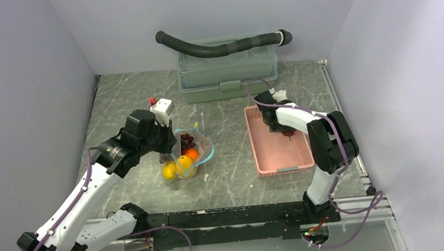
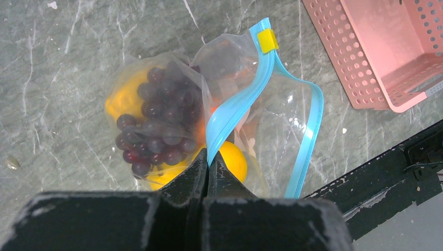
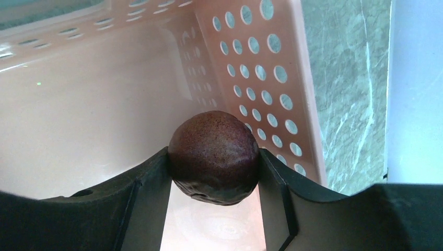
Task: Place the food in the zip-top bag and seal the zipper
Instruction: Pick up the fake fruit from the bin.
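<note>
Grey marbled counter between pale walls, with a green box and a hose at the back. From above, the bag sits left of centre with grapes, an orange and lemons inside. The left tool is right at its mouth, and on the other side the right tool is down in the pink basket. Over to the left wrist: the tool is pressed together on the teal zipper, pinching one lip of the mouth. The other lip bows well away, so the mouth gapes unsealed, with the yellow slider at the far end. On the right wrist, the fingers are clamped either side of a dark round plum, low in the basket beside its perforated wall. Whether it is off the floor, I cannot tell. My read: most of the food is bagged and no other fruit shows in the basket. The plum has yet to cross over and drop in, and then the zipper needs running shut.
</note>
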You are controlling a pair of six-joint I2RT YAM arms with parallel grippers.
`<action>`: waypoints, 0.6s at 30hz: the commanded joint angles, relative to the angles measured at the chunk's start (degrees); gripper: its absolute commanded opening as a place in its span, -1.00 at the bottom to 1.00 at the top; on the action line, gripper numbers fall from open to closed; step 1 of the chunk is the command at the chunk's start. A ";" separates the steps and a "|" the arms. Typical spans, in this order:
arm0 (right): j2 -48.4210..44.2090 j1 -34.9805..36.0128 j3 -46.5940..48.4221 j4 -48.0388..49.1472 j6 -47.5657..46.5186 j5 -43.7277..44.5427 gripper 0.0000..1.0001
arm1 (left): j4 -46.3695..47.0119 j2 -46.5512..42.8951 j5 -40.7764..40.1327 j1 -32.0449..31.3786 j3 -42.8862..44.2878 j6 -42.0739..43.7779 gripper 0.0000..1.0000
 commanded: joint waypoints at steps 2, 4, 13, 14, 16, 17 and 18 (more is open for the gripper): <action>-6.70 -0.18 0.18 0.48 1.03 -2.09 -0.17 | 0.50 -0.36 -0.41 -0.10 -0.05 1.11 -1.00; -8.76 -0.18 0.25 0.29 1.03 -3.48 -0.20 | 0.45 -0.28 -0.40 -0.10 0.03 1.11 -1.00; -18.71 0.12 0.69 -0.31 0.52 -12.53 -0.20 | 0.48 -0.20 -0.40 -0.10 0.04 1.11 -1.00; -19.50 0.23 0.57 -0.07 0.39 -13.93 -0.21 | 0.45 -0.17 -0.40 -0.04 0.04 1.11 -1.00; -22.28 0.69 0.39 0.41 -0.19 -16.99 -0.22 | 0.49 -0.22 -0.44 -0.09 0.04 1.11 -1.00; -23.26 0.90 0.53 0.48 -0.60 -18.58 -0.22 | 0.48 -0.23 -0.41 -0.10 -0.04 1.07 -1.00; -24.20 1.26 0.74 0.41 -0.90 -20.30 -0.22 | 0.48 -0.19 -0.40 -0.07 -0.05 1.07 -1.00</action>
